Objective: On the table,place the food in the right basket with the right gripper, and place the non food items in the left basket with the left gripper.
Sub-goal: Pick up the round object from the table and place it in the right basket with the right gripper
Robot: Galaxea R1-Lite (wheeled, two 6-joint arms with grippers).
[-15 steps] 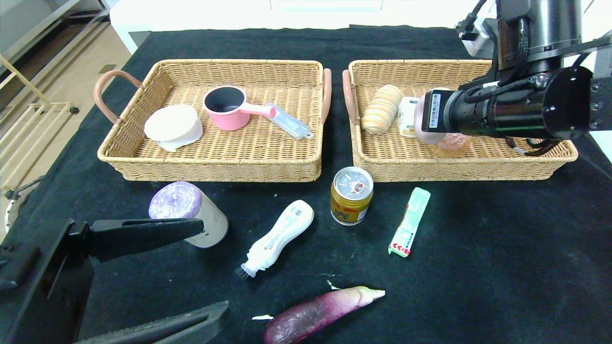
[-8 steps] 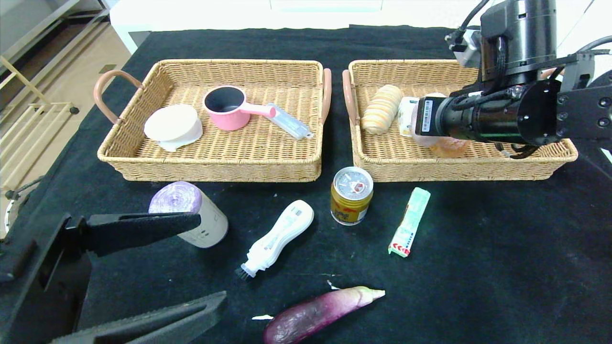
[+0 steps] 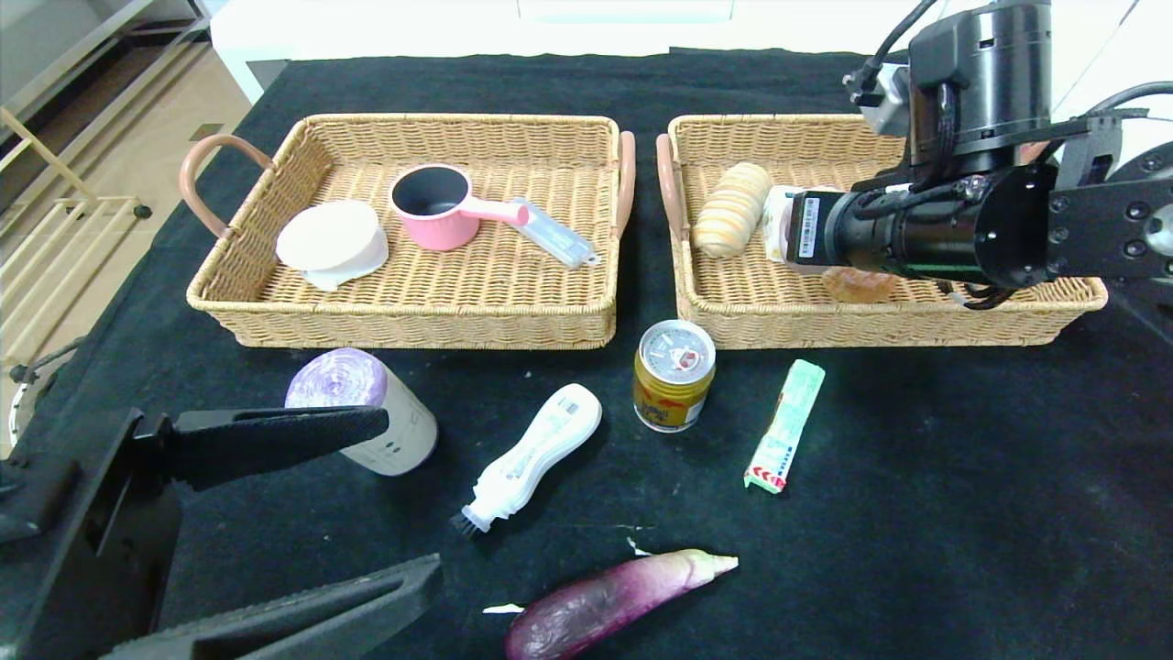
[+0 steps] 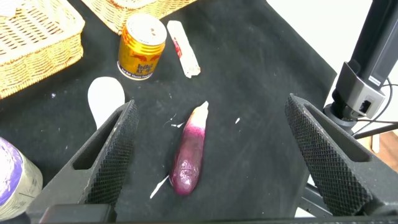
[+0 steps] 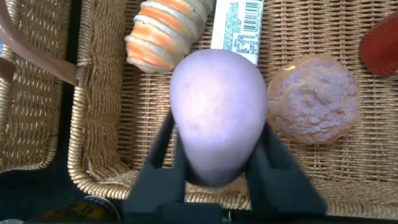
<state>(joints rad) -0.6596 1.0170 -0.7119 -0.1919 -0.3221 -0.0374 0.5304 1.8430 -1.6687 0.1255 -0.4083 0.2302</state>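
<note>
At right of the head view, right gripper (image 5: 214, 163), jaws parting around the pale potato (image 5: 217, 115) over the right basket (image 3: 724, 321), releases it; retreat follows; left gripper (image 3: 302, 513) idles wide open.

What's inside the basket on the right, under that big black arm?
Inside the right basket: a striped bread roll, a white packet, a brown muffin, something red, and a pale potato between the right gripper fingers. The arm covers anything else.

two wicker baskets (image 3: 403, 321) (image 3: 880, 321), one gold can (image 3: 674, 374), one eggplant (image 3: 614, 600), one brush (image 3: 531, 456), one potato (image 5: 217, 112)
</note>
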